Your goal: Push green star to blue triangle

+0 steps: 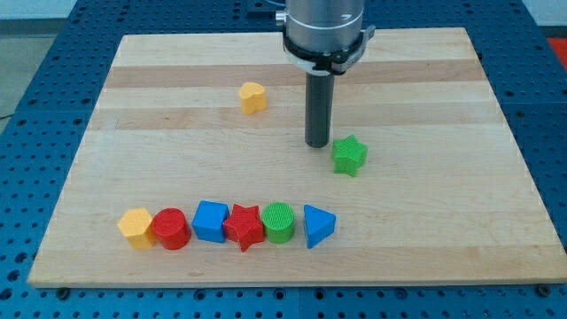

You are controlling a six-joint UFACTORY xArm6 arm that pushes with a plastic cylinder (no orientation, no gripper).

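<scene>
The green star [349,155] lies on the wooden board right of centre. The blue triangle [318,225] sits below it, at the right end of a row of blocks near the view's bottom. My tip [317,143] stands just left of and slightly above the green star, close to it; I cannot tell whether they touch. The rod rises from the tip to the arm's grey head at the view's top.
The row to the left of the blue triangle holds a green cylinder [279,221], red star [244,227], blue block [211,221], red cylinder [171,229] and yellow hexagon [135,228]. A yellow block [252,97] lies at upper left of the tip.
</scene>
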